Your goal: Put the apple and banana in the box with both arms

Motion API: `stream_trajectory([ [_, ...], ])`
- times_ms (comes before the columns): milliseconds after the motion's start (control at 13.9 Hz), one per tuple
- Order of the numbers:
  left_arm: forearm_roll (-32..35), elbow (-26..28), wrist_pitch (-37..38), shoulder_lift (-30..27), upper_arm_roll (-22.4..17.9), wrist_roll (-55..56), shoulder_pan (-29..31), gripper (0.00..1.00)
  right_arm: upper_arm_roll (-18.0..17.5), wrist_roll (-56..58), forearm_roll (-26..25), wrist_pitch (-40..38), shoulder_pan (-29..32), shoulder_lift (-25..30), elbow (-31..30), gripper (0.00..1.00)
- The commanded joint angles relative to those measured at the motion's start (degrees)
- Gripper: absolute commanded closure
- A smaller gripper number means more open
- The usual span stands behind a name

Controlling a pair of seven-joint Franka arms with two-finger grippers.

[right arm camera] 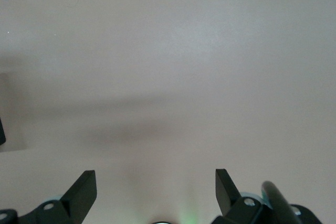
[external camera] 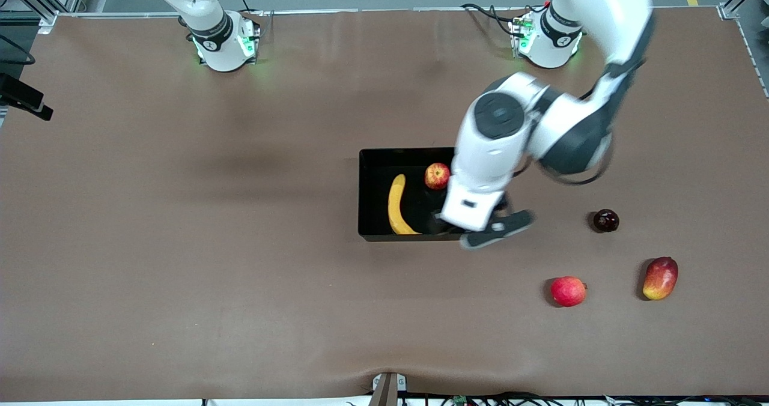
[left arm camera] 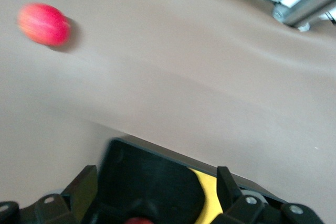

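Both fingers (left arm camera: 84,190) (right arm camera: 84,190) pairs gape over brown table (external camera: 180,244); box (external camera: 372,196) probably under left's.

Left gripper (left arm camera: 156,191) with its two dark fingers (left arm camera: 83,188) spread wide apart, nothing between them, hanging over a corner of the black box (left arm camera: 149,174). A strip of yellow banana (left arm camera: 209,203) shows inside the box. A blurred pinkish-red round fruit (left arm camera: 44,23) lies well apart on the brown table (left arm camera: 199,77)
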State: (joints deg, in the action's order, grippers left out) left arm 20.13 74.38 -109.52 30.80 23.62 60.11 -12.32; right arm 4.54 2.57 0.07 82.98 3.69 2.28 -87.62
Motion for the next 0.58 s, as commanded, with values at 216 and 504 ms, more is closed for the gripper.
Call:
stream_trajectory([
  [216,-4.6,2.3,10.8,-11.4,0.2,-14.7,9.9,0.00,-0.6,0.1,0.8,-0.2,1.1,0.5,0.1,0.00],
  [504,-6.4,2.5,16.2,-15.4,0.2,-28.7,16.4,0.00,-0.7,0.1,0.9,-0.1,0.8,0.5,0.2,0.00],
])
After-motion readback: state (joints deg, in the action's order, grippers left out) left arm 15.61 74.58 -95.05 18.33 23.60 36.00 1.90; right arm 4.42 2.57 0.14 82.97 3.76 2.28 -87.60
